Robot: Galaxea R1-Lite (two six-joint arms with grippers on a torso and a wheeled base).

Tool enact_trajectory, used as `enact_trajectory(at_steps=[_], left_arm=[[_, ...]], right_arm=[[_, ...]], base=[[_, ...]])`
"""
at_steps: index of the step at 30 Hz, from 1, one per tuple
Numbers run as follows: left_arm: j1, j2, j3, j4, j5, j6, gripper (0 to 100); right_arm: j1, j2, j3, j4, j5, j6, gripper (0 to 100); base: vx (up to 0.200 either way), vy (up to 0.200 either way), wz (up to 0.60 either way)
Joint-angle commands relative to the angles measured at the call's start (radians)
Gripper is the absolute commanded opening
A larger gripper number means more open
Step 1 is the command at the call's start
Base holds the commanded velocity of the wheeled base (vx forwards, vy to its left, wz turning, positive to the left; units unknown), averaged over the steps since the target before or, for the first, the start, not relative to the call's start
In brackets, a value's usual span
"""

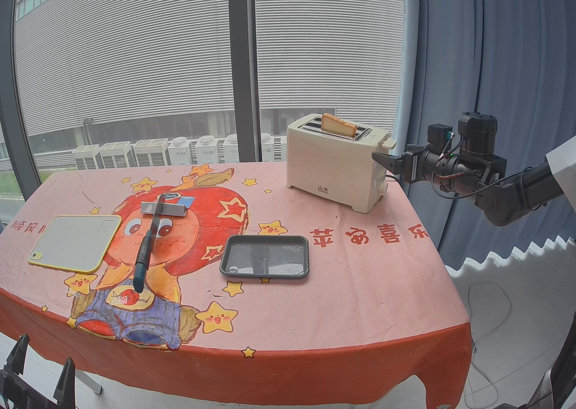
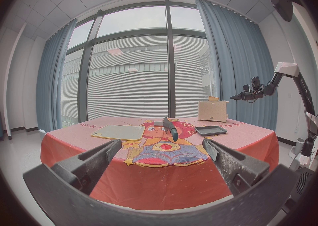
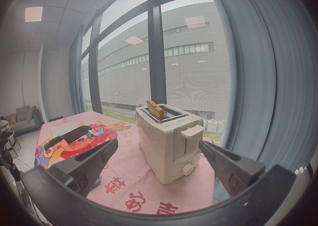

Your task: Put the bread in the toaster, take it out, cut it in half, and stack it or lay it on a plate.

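A slice of bread (image 1: 338,125) stands popped up in a slot of the cream toaster (image 1: 333,167) at the table's back right. My right gripper (image 1: 381,159) hovers open just right of the toaster, level with its lever (image 3: 191,131), not touching it. From the right wrist, the bread (image 3: 155,109) and toaster (image 3: 169,143) lie ahead between the spread fingers (image 3: 99,157). A black tray-like plate (image 1: 265,256) lies mid-table. A dark-handled knife (image 1: 147,242) rests left of it, beside a pale cutting board (image 1: 75,242). My left gripper (image 2: 161,143) is open, held low before the table's front left edge.
A blue curtain (image 1: 480,38) hangs close behind the right arm. Large windows (image 1: 120,38) run behind the table. The printed orange cloth (image 1: 336,308) drapes over the front edge. A small metal rest (image 1: 163,208) props the knife blade.
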Motion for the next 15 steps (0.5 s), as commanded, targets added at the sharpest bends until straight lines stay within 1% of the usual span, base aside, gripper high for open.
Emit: enact_trajectory(at_steps=[1, 4, 9, 15], left_arm=[[0.000, -0.013, 0.018, 0.000, -0.001, 0.000, 100], [0.000, -0.013, 0.018, 0.000, 0.001, -0.003, 100], [0.000, -0.015, 0.018, 0.002, -0.002, -0.003, 100], [0.000, -0.015, 0.018, 0.002, 0.001, -0.005, 100]], right_arm=[[-0.002, -0.063, 0.024, 0.000, -0.001, -0.003, 100], [-0.005, -0.079, 0.013, 0.020, -0.001, -0.007, 100], [0.004, -0.131, -0.034, 0.146, -0.001, -0.012, 100], [0.012, -0.129, -0.059, 0.164, -0.001, -0.010, 100]], base=[[0.000, 0.000, 0.00], [0.000, 0.000, 0.00], [0.000, 0.000, 0.00], [0.000, 0.000, 0.00]])
